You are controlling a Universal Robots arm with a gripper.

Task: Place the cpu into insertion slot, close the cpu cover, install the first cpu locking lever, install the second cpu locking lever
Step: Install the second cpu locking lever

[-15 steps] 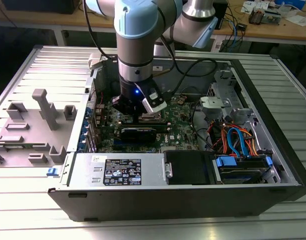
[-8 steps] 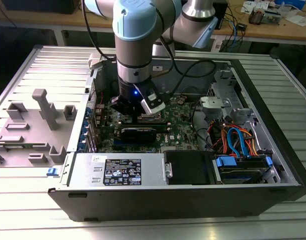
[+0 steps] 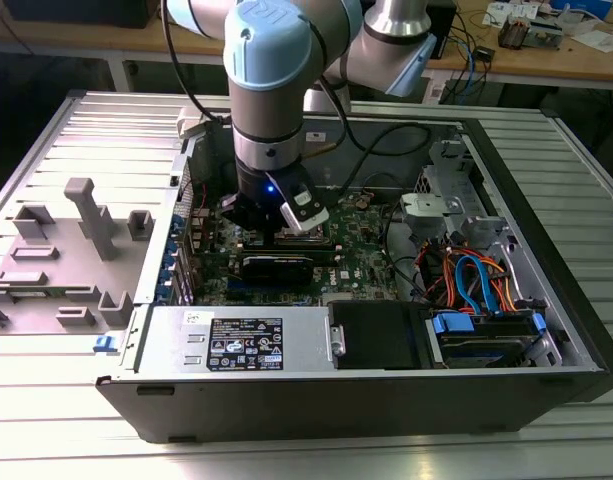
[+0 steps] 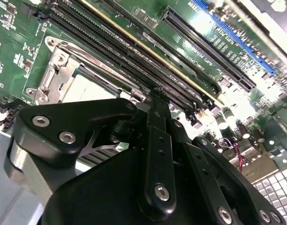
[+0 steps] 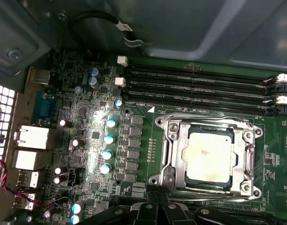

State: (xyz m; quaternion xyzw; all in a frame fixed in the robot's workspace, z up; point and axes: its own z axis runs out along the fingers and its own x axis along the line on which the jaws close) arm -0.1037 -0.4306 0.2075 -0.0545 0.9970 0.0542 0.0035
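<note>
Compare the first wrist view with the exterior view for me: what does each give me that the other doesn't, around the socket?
First wrist view alone: the cpu seated in the insertion slot, the cpu cover down around it as a silvery frame, and the long black memory slots beside it.

Exterior view alone: the whole open computer case, the arm's wrist lowered into it, the power supply and the grey fixture tray.

Both: the green motherboard and the gripper close over the socket area.
</note>
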